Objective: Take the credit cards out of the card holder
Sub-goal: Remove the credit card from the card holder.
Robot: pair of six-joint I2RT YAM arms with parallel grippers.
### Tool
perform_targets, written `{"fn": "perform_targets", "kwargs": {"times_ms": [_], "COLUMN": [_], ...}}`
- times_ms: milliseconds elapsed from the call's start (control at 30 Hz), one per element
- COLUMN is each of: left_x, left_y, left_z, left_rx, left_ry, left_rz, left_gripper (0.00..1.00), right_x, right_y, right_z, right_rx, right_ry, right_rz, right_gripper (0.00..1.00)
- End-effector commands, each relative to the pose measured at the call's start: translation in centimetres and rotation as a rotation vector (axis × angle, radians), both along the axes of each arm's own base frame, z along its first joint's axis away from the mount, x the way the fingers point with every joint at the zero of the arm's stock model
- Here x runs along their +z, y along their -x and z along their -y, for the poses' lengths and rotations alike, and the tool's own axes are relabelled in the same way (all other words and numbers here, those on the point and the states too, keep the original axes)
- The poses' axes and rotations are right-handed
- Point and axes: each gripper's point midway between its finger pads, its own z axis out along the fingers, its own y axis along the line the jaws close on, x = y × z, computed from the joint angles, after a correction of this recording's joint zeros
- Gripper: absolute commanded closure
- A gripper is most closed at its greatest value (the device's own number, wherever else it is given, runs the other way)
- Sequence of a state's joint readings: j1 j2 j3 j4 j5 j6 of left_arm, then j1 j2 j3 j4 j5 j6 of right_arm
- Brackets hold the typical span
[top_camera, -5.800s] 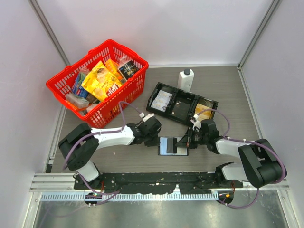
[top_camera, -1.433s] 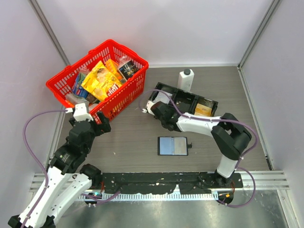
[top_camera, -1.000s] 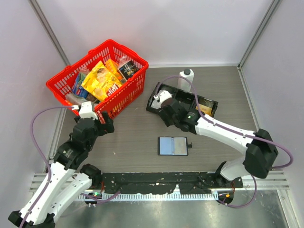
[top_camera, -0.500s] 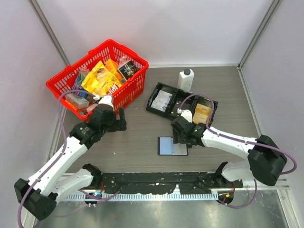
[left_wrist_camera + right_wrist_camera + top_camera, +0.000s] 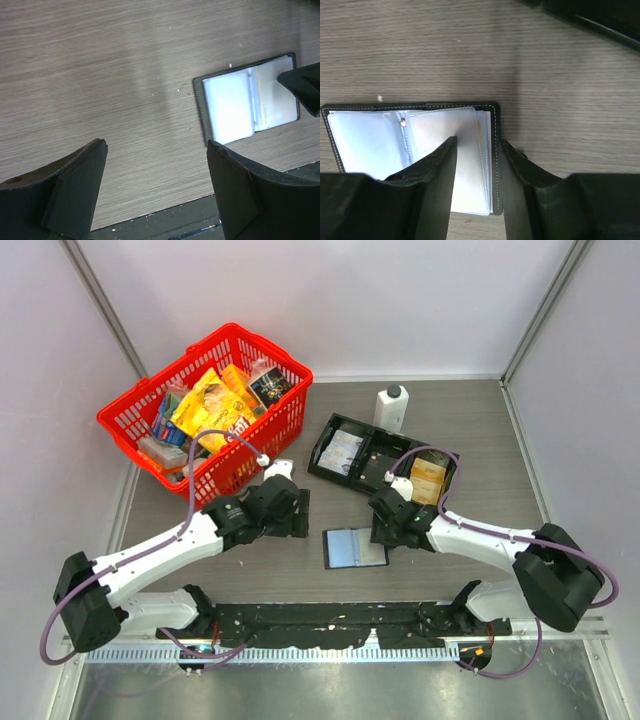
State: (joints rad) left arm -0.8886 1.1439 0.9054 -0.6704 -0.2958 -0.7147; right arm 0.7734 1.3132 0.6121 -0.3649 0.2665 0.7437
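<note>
**A:** What is the room showing from above?

**B:** Plain pale walls (image 5: 330, 300) are closing in a grey wood-grain table (image 5: 495, 455), and a metal rail (image 5: 330, 652) is running along its near edge. A red basket (image 5: 232, 330) full of packets is sitting at the far left. A long black tray (image 5: 383, 462) is lying slantwise near the middle, and a white bottle (image 5: 390, 408) is standing just behind it.

**A:** And the card holder?

**B:** The card holder (image 5: 355, 548) is lying open and flat on the bare wood near the front, between the two arms. Its pale blue and whitish inner faces are turned up.

**A:** What is the left gripper doing?

**B:** The left gripper (image 5: 298, 515) is hovering just left of the holder. In its wrist view, the left gripper (image 5: 157, 146) is spreading its fingers (image 5: 75, 190) wide over bare wood grain specked with small white crumbs. The card holder (image 5: 247, 105) is lying off to the right, apart from them.

**A:** And the right one?

**B:** The right gripper (image 5: 383, 537) is pointing down at the holder's right edge. In its wrist view, the right gripper (image 5: 479, 142) is keeping only a narrow gap. One finger (image 5: 435, 175) is sitting over the right-hand page of the card holder (image 5: 395, 140), and the other is standing just outside its stitched black border. I cannot tell whether they are pinching anything.
</note>
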Motion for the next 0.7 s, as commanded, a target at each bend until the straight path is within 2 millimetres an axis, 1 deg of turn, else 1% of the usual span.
{"fn": "perform_targets", "kwargs": {"times_ms": [0,100,167,200,233,267,300,333,367,533,600,667], "left_x": [0.8,-0.1,-0.8,-1.1,-1.4,-1.9,-2.2,-2.5,-2.9,-3.9,-4.2,-4.7], "left_y": [-0.8,-0.6,-0.5,-0.4,-0.2,0.0,0.2,0.4,0.5,0.5,0.4,0.2], "left_z": [2.5,2.3,2.1,1.9,1.8,1.8,1.7,1.9,1.9,2.6,2.9,3.1], "left_rx": [0.033,0.051,0.074,0.082,0.089,0.095,0.101,0.099,0.101,0.11,0.109,0.112], "left_ry": [0.085,0.087,0.093,0.097,0.102,0.105,0.112,0.117,0.119,0.126,0.125,0.121], "left_rz": [0.023,0.008,0.002,-0.001,-0.008,-0.017,-0.026,-0.038,-0.05,-0.076,-0.079,-0.087], "left_gripper": [0.17,0.18,0.2,0.2,0.22,0.23,0.25,0.27,0.28,0.33,0.35,0.38], "right_x": [-0.6,-0.4,0.1,-0.1,0.5,0.4,1.2,1.4,2.1,4.4,4.9,4.7], "right_y": [0.3,-0.2,-1.1,-1.2,-1.8,-1.9,-2.3,-2.6,-2.6,-2.7,-2.4,-2.2], "right_z": [-2.7,-4.2,-5.2,-5.5,-6.1,-6.3,-6.9,-6.9,-7.3,-7.2,-7.2,-7.0], "right_rx": [0.051,0.071,0.075,0.082,0.086,0.096,0.103,0.114,0.128,0.145,0.152,0.163], "right_ry": [-0.107,-0.138,-0.149,-0.139,-0.149,-0.138,-0.138,-0.121,-0.115,-0.089,-0.087,-0.078], "right_rz": [-0.032,-0.023,-0.006,-0.01,0.004,0.004,0.017,0.031,0.039,0.094,0.11,0.111], "right_gripper": [0.6,0.6,0.6,0.6,0.6,0.6,0.59,0.58,0.56,0.5,0.5,0.5]}}
